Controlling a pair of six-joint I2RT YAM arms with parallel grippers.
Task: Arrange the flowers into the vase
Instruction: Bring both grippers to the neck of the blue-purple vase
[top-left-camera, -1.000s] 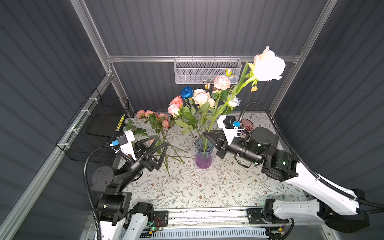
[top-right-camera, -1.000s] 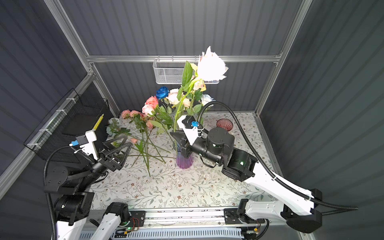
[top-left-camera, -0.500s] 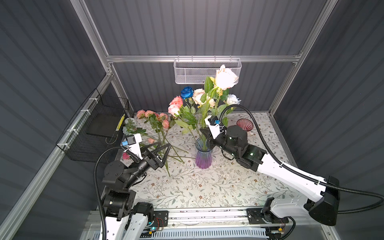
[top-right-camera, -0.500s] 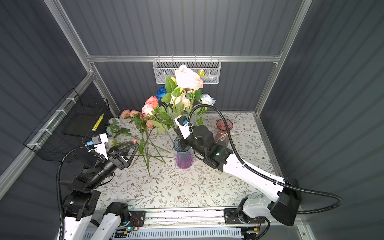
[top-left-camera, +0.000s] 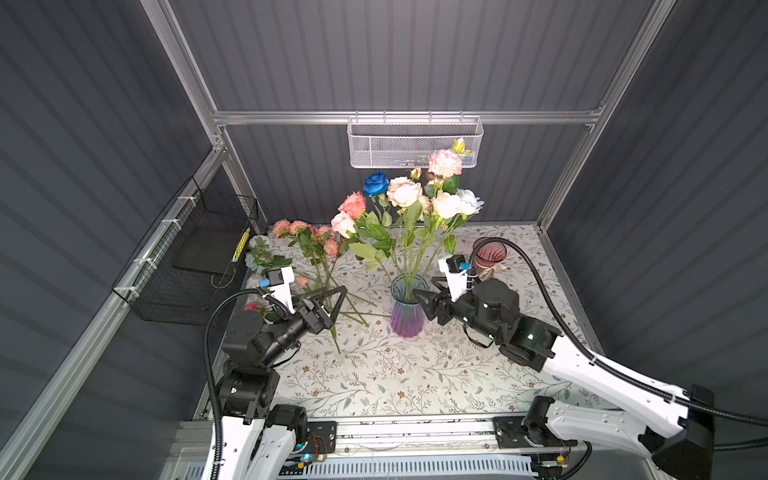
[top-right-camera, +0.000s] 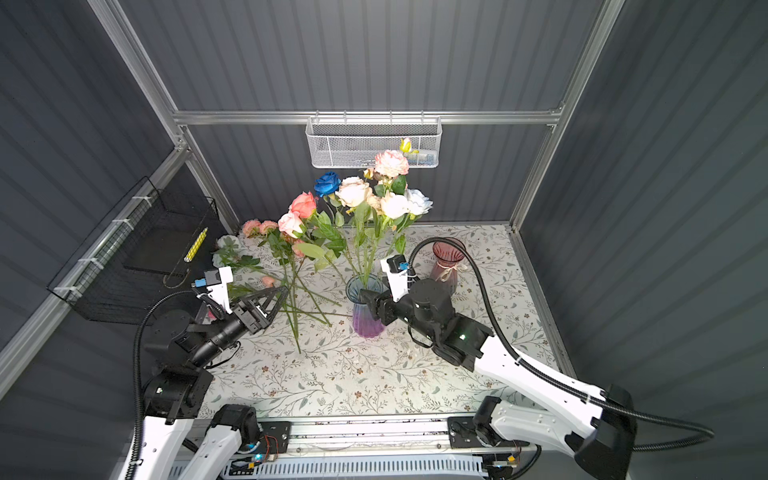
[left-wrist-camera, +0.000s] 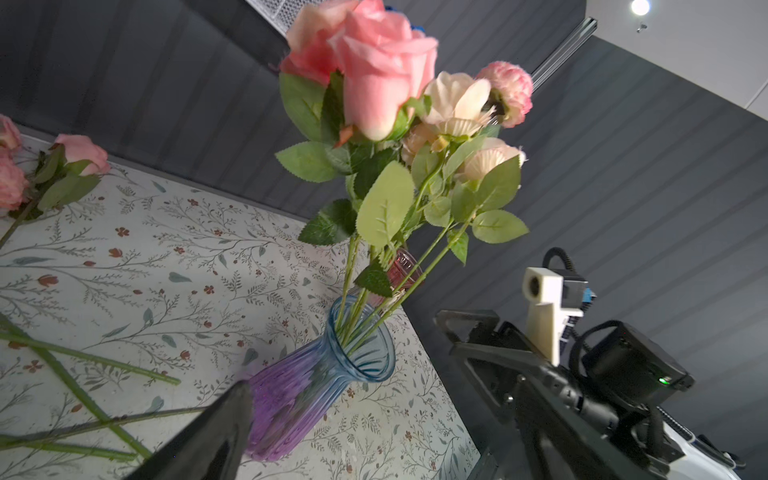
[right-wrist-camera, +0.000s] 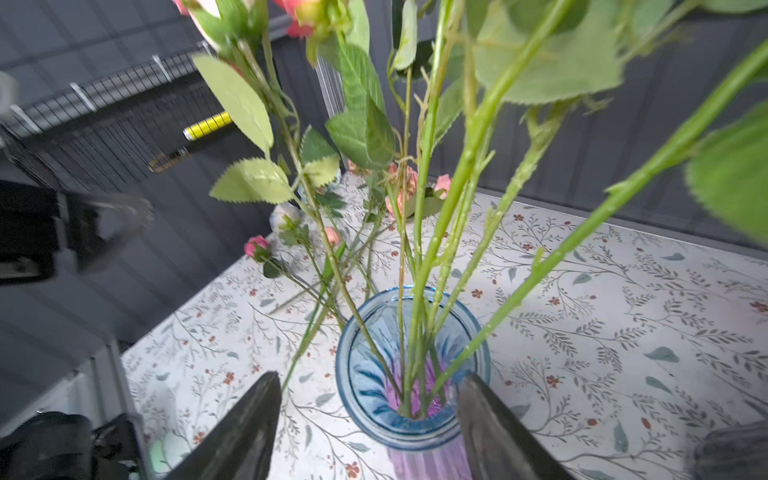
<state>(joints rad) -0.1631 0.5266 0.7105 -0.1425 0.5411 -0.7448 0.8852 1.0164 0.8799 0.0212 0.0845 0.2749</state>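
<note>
Top view — loose pink, green-stemmed flowers (top-left-camera: 316, 249) are laid on the floral surface (top-left-camera: 374, 374) left of the blue-purple glass vase (top-left-camera: 406, 316), stems pointed toward the nearer, spread left tool (top-left-camera: 337, 305); the right tool (right-wrist-camera: 368, 382) is held spread at the rim.

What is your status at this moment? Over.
Left end effector open, above loose flowers on table. Right end effector open beside vase rim, holding nothing. Several flowers stand in vase. Nothing seen in the way.
</note>
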